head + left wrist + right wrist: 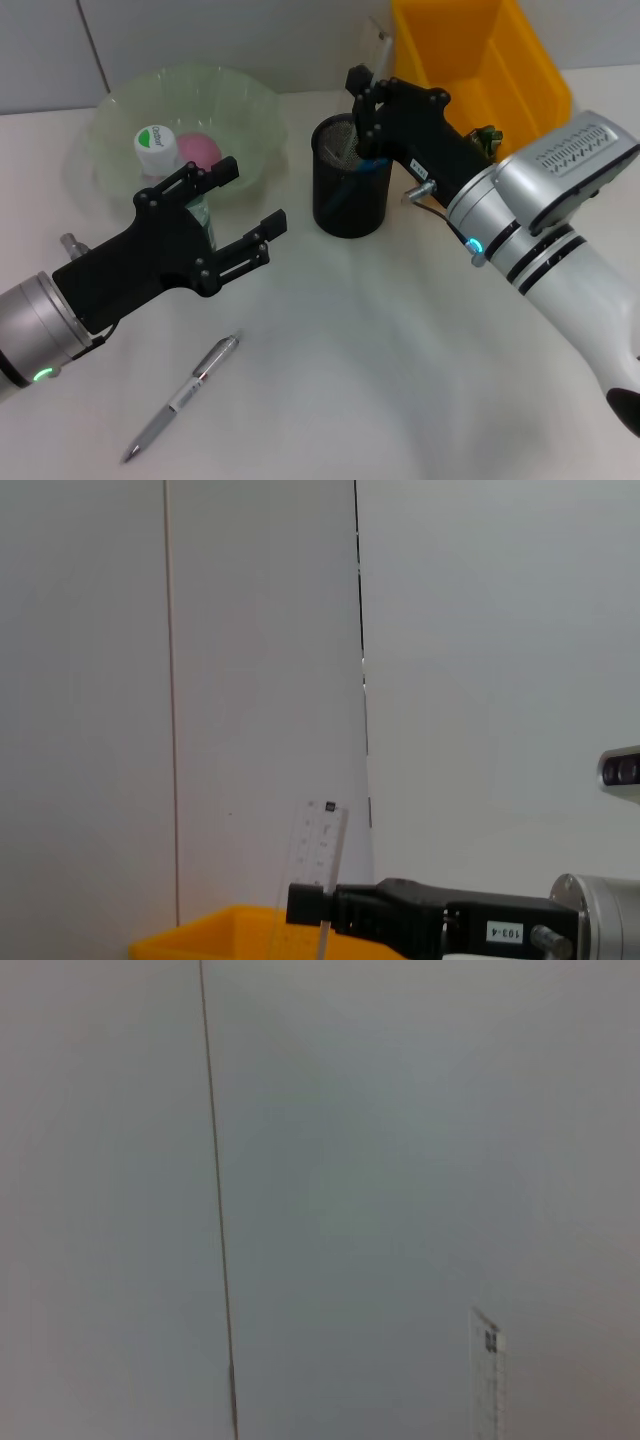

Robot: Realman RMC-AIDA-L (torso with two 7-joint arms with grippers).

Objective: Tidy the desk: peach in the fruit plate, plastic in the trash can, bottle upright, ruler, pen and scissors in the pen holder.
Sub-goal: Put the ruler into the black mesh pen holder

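My right gripper (363,108) hovers over the black mesh pen holder (349,200), shut on a clear ruler (382,48) that stands upright above the holder. The ruler (318,865) also rises from that gripper's fingers (312,904) in the left wrist view, and the ruler's tip (487,1380) shows in the right wrist view. Blue handles (366,168) show inside the holder. A pink peach (199,149) lies in the green fruit plate (250,105). The white-capped bottle (155,146) stands upright just behind my open left gripper (249,200). A silver pen (183,396) lies on the table.
The yellow trash can (480,55) stands at the back right, behind my right arm; the trash can's rim (230,925) shows in the left wrist view. A small green object (490,140) peeks out beside the arm. A grey wall runs behind the table.
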